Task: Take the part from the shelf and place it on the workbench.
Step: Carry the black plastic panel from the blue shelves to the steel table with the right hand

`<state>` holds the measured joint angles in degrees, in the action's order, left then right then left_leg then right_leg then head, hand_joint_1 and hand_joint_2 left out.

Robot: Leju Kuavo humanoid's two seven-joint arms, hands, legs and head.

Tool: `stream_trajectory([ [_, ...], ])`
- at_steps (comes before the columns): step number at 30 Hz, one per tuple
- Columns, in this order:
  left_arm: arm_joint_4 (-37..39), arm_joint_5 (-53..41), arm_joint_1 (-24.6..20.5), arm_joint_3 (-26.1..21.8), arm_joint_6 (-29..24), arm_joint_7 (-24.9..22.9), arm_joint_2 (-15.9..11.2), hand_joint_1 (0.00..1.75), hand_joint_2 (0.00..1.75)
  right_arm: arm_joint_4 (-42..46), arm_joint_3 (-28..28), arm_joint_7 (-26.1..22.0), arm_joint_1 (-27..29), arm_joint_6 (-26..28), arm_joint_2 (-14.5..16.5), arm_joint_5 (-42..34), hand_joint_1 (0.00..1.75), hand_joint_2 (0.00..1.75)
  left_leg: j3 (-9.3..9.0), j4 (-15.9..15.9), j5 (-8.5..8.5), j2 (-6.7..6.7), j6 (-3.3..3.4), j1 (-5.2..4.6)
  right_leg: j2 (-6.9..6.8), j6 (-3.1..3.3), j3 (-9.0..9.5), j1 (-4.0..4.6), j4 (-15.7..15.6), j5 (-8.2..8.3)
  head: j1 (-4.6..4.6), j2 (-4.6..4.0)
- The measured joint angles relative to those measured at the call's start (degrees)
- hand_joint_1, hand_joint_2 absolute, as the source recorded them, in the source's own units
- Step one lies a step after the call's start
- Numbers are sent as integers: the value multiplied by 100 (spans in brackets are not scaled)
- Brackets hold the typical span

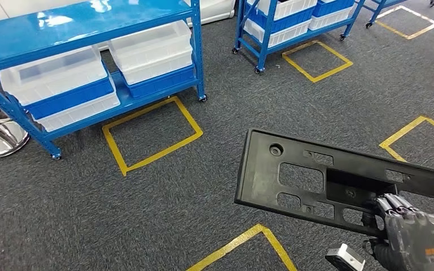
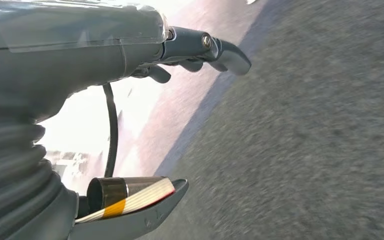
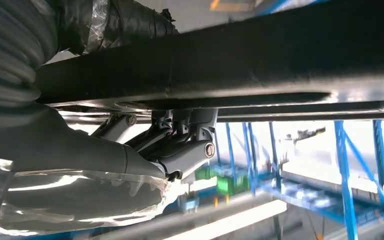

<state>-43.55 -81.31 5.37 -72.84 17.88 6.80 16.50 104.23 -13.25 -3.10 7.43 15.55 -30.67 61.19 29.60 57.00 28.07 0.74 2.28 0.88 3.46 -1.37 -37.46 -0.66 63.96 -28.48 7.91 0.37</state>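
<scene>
Right hand (image 1: pixel 409 234) grips black part (image 1: pixel 316 175) over carpet (image 1: pixel 147 214) — left hand (image 2: pixel 130 60) empty, fingers apart — blue shelf (image 1: pixel 90 34) well behind

You are in a workshop or warehouse: blue wheeled racks (image 1: pixel 90 34) with white bins (image 1: pixel 53 73) upper left, yellow floor-tape squares (image 1: pixel 152 132) on grey carpet (image 1: pixel 90 214).
</scene>
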Motion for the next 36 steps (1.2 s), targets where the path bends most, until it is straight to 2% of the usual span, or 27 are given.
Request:
stream_trajectory([
  [1,11,-23,-1,-17,4,31,1,0,175,-7,60,-42,9,31,-7,-45,175,175,3,-6,-1,-73,18,-7,-163,-17,-167,2,345,-188,-5,0],
  [2,20,-39,-7,-45,11,46,0,0,175,-18,112,-78,24,50,-8,-82,175,175,10,-1,3,-154,24,-14,-248,-37,-338,-13,707,-347,-6,0],
  [3,29,-49,-19,-88,23,39,-1,0,175,-31,155,-106,49,61,-8,-112,175,175,15,4,10,-232,21,-18,-289,-54,-453,-32,961,-426,-6,0],
  [4,39,-57,-37,-145,31,11,-2,0,175,-45,197,-129,79,70,-7,-137,175,175,16,9,20,-312,14,-21,-315,-70,-475,-51,1030,-404,-6,0],
  [5,56,-61,-61,-210,24,-39,-3,0,175,-57,236,-150,108,84,-5,-157,175,175,12,17,33,-387,0,-20,-346,-82,-372,-66,866,-281,-6,0],
  [6,86,-63,-90,-282,-7,-114,-6,0,175,-66,276,-171,132,102,-4,-175,175,175,2,29,53,-459,-19,-19,-413,-90,-157,-76,501,-95,-6,0],
  [8,184,-53,-163,-436,-158,-291,-40,0,175,-72,335,-209,168,163,1,-203,175,175,-26,67,104,-580,-77,-35,-659,-69,244,-60,-224,139,-6,0],
  [9,262,-25,-204,-530,-279,-350,-75,0,175,-69,356,-226,188,218,4,-211,175,175,-40,81,125,-627,-112,-49,-750,-43,339,-42,-404,173,-4,0],
  [10,399,29,-256,-641,-449,-365,-137,0,175,-50,379,-234,211,286,4,-214,175,175,-52,85,142,-676,-145,-64,-785,-13,344,-24,-439,154,-3,0],
  [12,833,175,-383,-882,-878,-319,-318,0,175,60,456,-222,246,379,-21,-238,175,175,-74,82,172,-765,-208,-73,-675,49,314,-22,-423,170,2,0],
  [13,1083,235,-451,-990,-1086,-296,-427,0,175,147,512,-210,256,381,-42,-266,175,175,-67,124,224,-713,-240,-62,-611,81,308,-31,-434,181,2,1],
  [15,1517,279,-545,-1146,-1359,-326,-605,0,175,312,632,-228,257,317,-78,-328,175,175,89,517,500,-422,-285,-33,-489,156,302,-47,-460,205,6,0],
  [16,1682,263,-566,-1191,-1445,-413,-682,0,175,360,676,-256,266,268,-81,-352,175,175,249,886,701,-260,-290,-26,-426,181,296,-39,-461,211,7,0],
  [18,1950,203,-567,-1262,-1573,-697,-791,0,175,384,715,-317,342,178,-77,-384,175,175,600,1625,988,-136,-278,-28,-275,209,286,-10,-457,218,12,0],
  [19,2038,172,-554,-1292,-1611,-816,-830,0,175,368,718,-343,402,155,-72,-392,175,175,687,1775,976,-124,-262,-30,-188,215,284,6,-453,220,13,0],
  [20,2110,155,-540,-1317,-1628,-883,-858,0,175,351,718,-362,461,152,-67,-393,175,175,671,1695,845,-110,-237,-32,-99,216,285,18,-446,221,14,0],
  [21,2164,140,-530,-1336,-1624,-895,-883,0,175,336,719,-376,505,162,-62,-393,175,175,552,1388,619,-62,-204,-36,-13,216,288,27,-438,221,14,0],
  [23,2233,118,-519,-1366,-1581,-831,-931,0,175,321,722,-368,546,187,-58,-396,175,175,250,620,227,228,-123,-38,140,204,277,35,-417,226,11,0],
  [25,2255,96,-519,-1381,-1494,-682,-963,0,175,320,740,-313,588,210,-57,-411,175,175,103,236,118,450,-86,-45,275,153,231,15,-405,253,9,0],
  [27,2259,48,-522,-1383,-1398,-520,-986,0,175,338,804,-258,688,223,-66,-433,175,175,72,163,104,370,-70,-53,416,64,192,-11,-431,303,14,0],
  [28,2260,22,-523,-1384,-1356,-457,-996,0,175,356,856,-242,760,234,-74,-443,175,175,49,114,72,291,-46,-48,377,33,176,-12,-420,299,14,0],
  [30,2261,-10,-512,-1384,-1304,-382,-1004,0,175,400,970,-227,853,264,-91,-457,175,175,10,10,10,123,14,-29,80,-11,54,15,-168,121,9,0],
  [31,2261,-14,-498,-1385,-1293,-366,-1005,0,175,418,1013,-223,877,281,-96,-460,175,175,1,-11,-4,32,35,-34,-115,-29,-81,13,126,-57,7,0],
  [33,2261,-21,-475,-1386,-1284,-345,-1008,0,175,435,1060,-212,918,298,-97,-460,175,175,12,-13,-3,-143,49,-47,-275,-86,-409,-17,830,-388,6,0],
  [34,2261,-33,-470,-1386,-1270,-322,-1011,0,175,438,1077,-199,953,300,-97,-459,175,175,16,-10,2,-228,46,-51,-298,-112,-494,-41,1033,-437,6,0],
  [35,2261,-48,-470,-1386,-1246,-293,-1015,0,175,443,1098,-185,991,299,-96,-458,175,175,17,-6,10,-308,39,-52,-319,-134,-471,-62,1032,-386,5,0],
  [36,2261,-66,-471,-1386,-1213,-257,-1017,0,175,455,1124,-167,1026,299,-96,-450,175,175,15,1,23,-381,26,-51,-361,-149,-321,-80,797,-245,5,0],
])
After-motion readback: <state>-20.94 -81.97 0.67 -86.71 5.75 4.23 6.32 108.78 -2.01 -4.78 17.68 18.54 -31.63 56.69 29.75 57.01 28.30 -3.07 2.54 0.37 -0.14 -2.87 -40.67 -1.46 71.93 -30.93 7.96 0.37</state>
